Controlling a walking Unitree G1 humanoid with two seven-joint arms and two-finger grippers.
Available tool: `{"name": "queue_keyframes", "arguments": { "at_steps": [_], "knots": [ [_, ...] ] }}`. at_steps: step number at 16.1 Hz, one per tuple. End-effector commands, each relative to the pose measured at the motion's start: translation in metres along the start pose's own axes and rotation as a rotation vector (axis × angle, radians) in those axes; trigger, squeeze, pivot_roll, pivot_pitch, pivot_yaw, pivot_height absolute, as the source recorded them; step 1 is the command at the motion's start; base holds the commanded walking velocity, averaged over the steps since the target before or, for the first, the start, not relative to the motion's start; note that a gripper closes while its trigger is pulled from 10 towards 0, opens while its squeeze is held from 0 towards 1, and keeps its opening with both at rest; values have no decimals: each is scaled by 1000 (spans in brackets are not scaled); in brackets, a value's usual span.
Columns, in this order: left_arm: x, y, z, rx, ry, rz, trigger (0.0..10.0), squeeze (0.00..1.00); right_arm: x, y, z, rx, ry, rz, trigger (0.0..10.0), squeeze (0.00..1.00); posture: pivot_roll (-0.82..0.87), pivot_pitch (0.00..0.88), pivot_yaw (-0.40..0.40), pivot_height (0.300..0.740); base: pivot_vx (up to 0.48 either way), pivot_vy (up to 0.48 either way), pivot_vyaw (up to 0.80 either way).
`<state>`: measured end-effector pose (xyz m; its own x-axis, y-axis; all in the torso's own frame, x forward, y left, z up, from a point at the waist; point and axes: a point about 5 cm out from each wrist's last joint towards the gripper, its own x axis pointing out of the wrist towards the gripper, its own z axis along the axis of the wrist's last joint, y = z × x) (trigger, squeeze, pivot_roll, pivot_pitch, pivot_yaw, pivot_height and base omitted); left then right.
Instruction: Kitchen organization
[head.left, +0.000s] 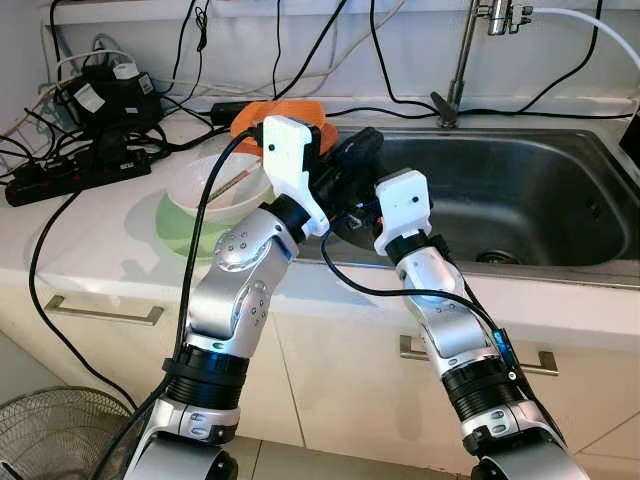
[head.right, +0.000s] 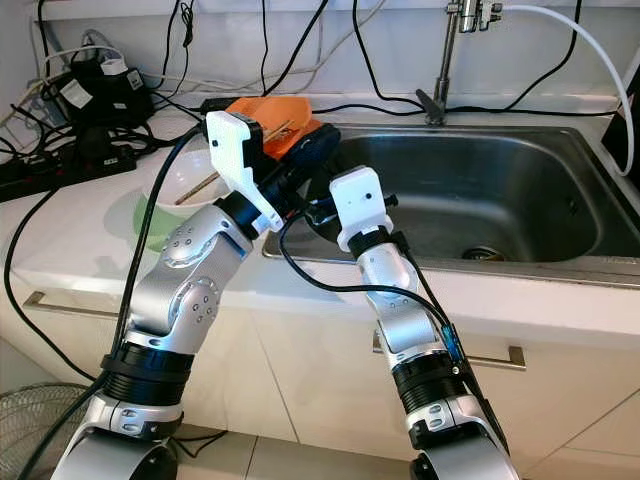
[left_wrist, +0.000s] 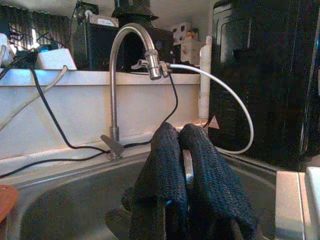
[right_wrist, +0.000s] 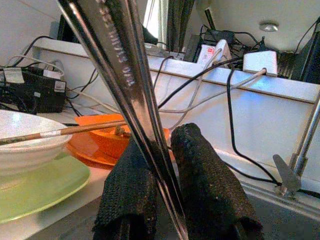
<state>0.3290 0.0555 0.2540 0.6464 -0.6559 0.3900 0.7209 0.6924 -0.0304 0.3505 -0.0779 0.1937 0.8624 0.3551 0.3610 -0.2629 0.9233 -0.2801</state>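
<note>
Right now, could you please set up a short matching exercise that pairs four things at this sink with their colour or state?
Things:
1. plate under the white bowl
2. bowl behind the white bowl
3. right gripper
4. sink

Colour or state:
A. orange
B. bare steel basin
C. light green
D. shut on a metal utensil

Pairs: 1-C, 2-A, 3-D, 4-B

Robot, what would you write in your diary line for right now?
right gripper: shut on metal utensil | left gripper: shut, over sink | white bowl with chopsticks on green plate, counter
</note>
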Motion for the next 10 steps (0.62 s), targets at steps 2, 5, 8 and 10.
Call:
{"name": "queue_keyframes", "arguments": {
  "at_steps": [2,5,8,10],
  "knots": [
    [-4,5,-6,-10,26,14,10000,0,2,-7,3,29,-11,-42,0,0,56,0,114,740,0,0,0],
    [-3,5,-7,-9,37,17,10000,1000,3,-8,3,29,-15,-49,0,0,56,0,116,740,0,0,0],
    [-3,4,-7,-13,38,15,10000,1000,2,-11,2,28,-10,-59,0,0,59,0,117,740,0,0,0],
    [-5,7,-6,-8,38,26,10000,1000,2,-14,1,23,-5,-72,0,0,60,0,116,740,0,0,0]
  ]
}}
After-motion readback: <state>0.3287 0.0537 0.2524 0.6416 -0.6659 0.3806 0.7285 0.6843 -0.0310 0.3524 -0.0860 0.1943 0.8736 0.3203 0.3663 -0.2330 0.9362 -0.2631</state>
